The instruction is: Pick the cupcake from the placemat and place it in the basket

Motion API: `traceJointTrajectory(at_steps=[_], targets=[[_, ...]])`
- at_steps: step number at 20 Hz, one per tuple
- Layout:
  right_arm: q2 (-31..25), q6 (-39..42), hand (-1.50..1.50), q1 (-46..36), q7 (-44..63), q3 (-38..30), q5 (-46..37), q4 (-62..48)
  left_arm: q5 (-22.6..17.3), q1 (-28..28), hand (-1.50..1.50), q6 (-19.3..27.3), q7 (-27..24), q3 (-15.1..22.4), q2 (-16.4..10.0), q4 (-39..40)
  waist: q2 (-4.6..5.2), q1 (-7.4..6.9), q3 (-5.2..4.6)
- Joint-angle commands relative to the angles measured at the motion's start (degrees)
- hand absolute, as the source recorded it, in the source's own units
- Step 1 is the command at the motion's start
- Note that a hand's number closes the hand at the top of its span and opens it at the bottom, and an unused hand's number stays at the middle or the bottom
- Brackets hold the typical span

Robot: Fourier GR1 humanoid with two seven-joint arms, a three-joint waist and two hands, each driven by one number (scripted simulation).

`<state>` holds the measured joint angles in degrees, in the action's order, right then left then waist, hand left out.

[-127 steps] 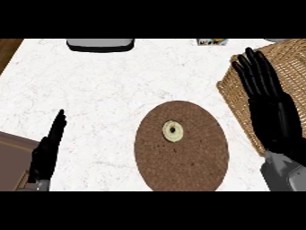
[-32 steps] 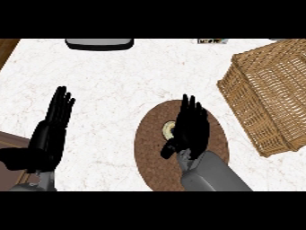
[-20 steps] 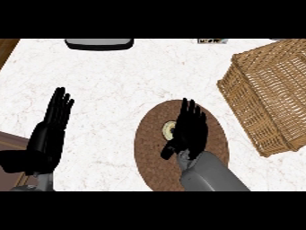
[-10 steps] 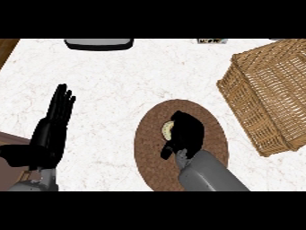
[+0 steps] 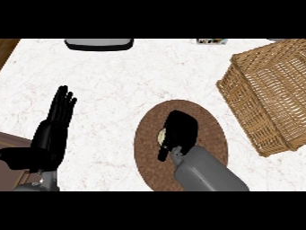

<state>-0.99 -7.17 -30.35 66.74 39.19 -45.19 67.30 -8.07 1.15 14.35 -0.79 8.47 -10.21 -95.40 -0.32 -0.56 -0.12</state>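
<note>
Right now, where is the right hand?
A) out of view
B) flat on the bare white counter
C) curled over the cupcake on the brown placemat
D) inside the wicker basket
C: the black right hand is over the round brown placemat, its fingers curled over the small pale cupcake, apart from the woven wicker basket.

white marbled bench: wide bare stretch across centre and upper left. gap between round brown woven placemat and tan wicker basket: narrow, bare. basket wall: blocks the right side. black right hand, curled round pale cupcake: covers placemat's middle. black left hand, fingers up: left edge.
</note>
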Motion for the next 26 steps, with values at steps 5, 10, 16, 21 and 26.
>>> traceJointTrajectory(at_steps=[5, 10, 16, 21, 26], targets=[[-9.4, 2.2, 1.50, 10.9, -24.0, 13.2, 0.4, 5.9, -0.5, 0.6, 0.00, -0.6, 0.7, -2.2, -1.1, -0.1, 0.35, 0.84, 0.25], [-22.5, -3.4, 1.50, 16.9, -41.4, 22.2, -3.7, 14.2, -1.5, -1.4, 0.00, -1.9, 0.1, -2.5, -1.5, -0.7, 0.00, 1.26, 0.23], [-39.7, -15.5, 1.50, 27.9, -54.6, 15.9, 3.3, 33.3, 0.5, -2.8, 0.00, -0.3, -1.3, -1.4, 0.2, -1.0, 0.03, 2.03, 0.13], [-47.0, -21.8, 1.50, 34.5, -62.6, 10.0, 15.7, 48.1, -0.1, -1.3, 0.00, -0.2, 1.0, -2.5, -0.4, -1.6, 0.04, 2.59, 0.17], [-59.1, -24.3, 1.50, 42.6, -68.0, 3.1, 26.0, 63.8, 0.5, -3.4, 0.00, 0.4, 0.5, -2.3, -0.1, -2.6, -0.14, 2.83, 0.16]])
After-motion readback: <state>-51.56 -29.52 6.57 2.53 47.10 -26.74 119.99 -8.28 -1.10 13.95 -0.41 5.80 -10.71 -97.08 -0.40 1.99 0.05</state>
